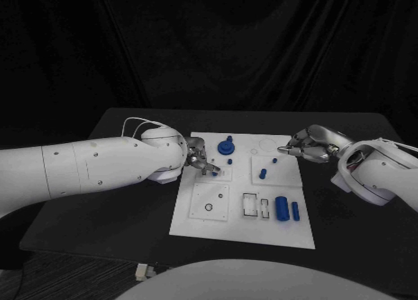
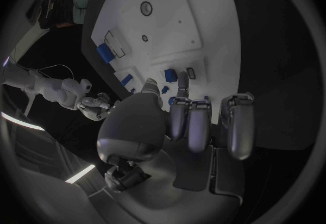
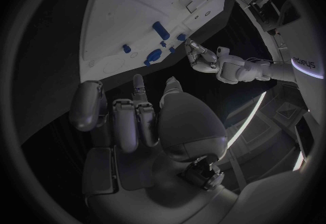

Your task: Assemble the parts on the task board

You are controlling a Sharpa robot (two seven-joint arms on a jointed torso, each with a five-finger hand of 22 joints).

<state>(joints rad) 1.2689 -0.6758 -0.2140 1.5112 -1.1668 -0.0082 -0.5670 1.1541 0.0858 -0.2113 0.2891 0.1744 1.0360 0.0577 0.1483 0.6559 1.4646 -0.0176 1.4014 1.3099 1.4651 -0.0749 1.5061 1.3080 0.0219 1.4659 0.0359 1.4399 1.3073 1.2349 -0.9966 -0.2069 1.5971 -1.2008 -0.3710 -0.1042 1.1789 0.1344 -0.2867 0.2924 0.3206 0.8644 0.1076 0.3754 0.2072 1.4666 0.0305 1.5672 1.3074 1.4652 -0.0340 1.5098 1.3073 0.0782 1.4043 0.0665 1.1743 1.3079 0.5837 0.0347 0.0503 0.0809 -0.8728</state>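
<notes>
- Your left hand is hovering over the task board near the round blue part, fingers apart, holding nothing.
- Your right hand, curled and holding nothing, is waiting beside the board; it is keeping still.

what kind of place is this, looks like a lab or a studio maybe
Most likely a robotics lab test cell. A white task board with small blue parts lies on a black table, black curtains hang behind it, and two white arms reach in, each with a silver robot hand, left and right.
</notes>
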